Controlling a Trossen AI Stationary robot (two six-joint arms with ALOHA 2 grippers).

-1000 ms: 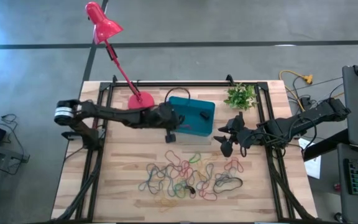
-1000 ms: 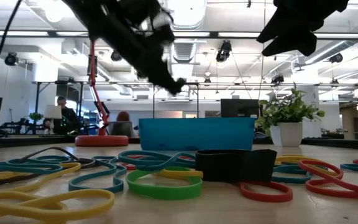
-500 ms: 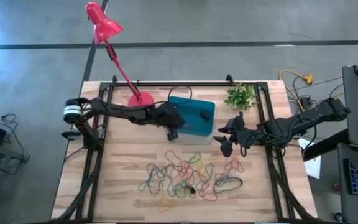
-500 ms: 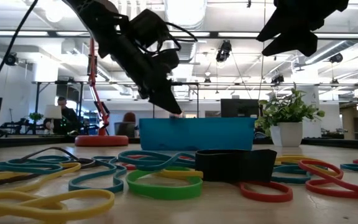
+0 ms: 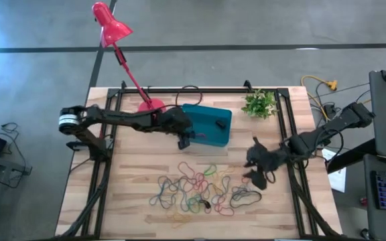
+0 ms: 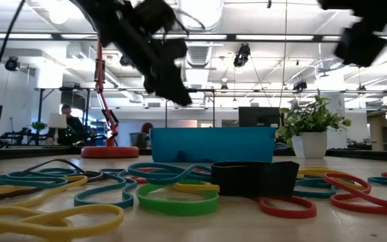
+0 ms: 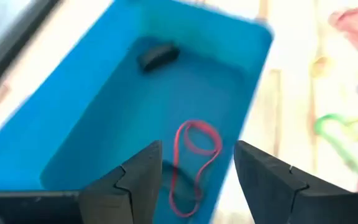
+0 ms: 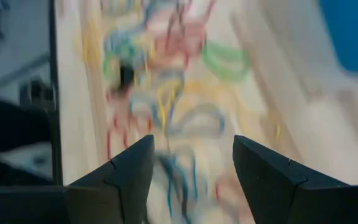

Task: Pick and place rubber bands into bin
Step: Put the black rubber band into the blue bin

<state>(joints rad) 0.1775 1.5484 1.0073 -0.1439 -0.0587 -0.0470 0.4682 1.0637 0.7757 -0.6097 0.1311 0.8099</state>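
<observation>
Right pincer [image 5: 258, 173] swung toward bands [image 5: 200, 187], left pincer [image 7: 194, 171] opened

Right wrist view: the rubber bands [image 8: 166, 106] smear into streaks, colours barely separable. Low down, the right gripper [image 6: 365, 37] is blurred and cut by the edge.

The left arm stretches across the back of the counter [image 5: 112, 201], its left gripper [image 5: 184, 138] raised with fingers [image 7: 138, 177] spread apart. The right arm reaches in from the counter's right edge, its right gripper [image 5: 258, 171] angled down, fingers [image 8: 132, 168] wide apart.
</observation>
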